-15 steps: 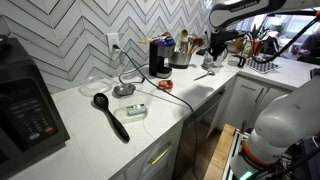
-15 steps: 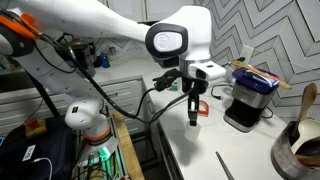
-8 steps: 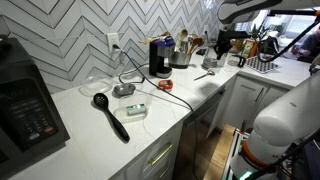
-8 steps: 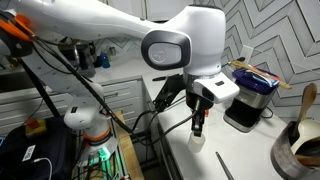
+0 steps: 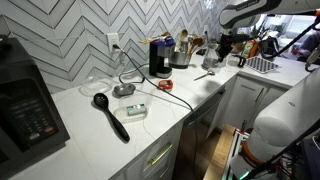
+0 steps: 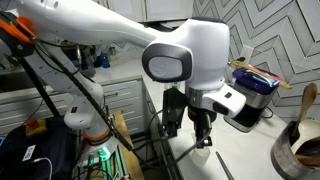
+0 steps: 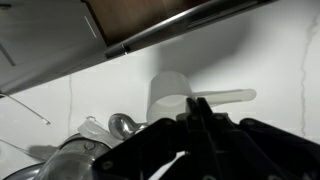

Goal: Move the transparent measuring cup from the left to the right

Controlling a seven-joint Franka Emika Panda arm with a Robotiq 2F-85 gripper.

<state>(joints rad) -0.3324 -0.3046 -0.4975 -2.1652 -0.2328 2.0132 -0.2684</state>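
Note:
In the wrist view the translucent measuring cup [image 7: 172,97] is over the white counter, its handle pointing right. My gripper [image 7: 199,103] holds the handle near where it meets the cup. Its two fingers are pressed together with the thin handle between them. In an exterior view the gripper [image 6: 203,136] points down, well above the counter, with a small pale object [image 6: 200,143] under its tips. In an exterior view the gripper [image 5: 222,46] is at the far end of the counter, with the pale cup [image 5: 209,61].
A metal spoon [image 7: 122,124] lies left of the cup. A coffee maker [image 5: 159,57] [image 6: 250,98], a utensil pot [image 5: 181,52], a black ladle [image 5: 110,115], a clear container [image 5: 134,110] and a microwave [image 5: 25,100] stand along the counter. The counter edge [image 6: 165,140] drops beside the gripper.
The gripper has moved a short way over the counter with the cup. The fingers stay shut throughout.

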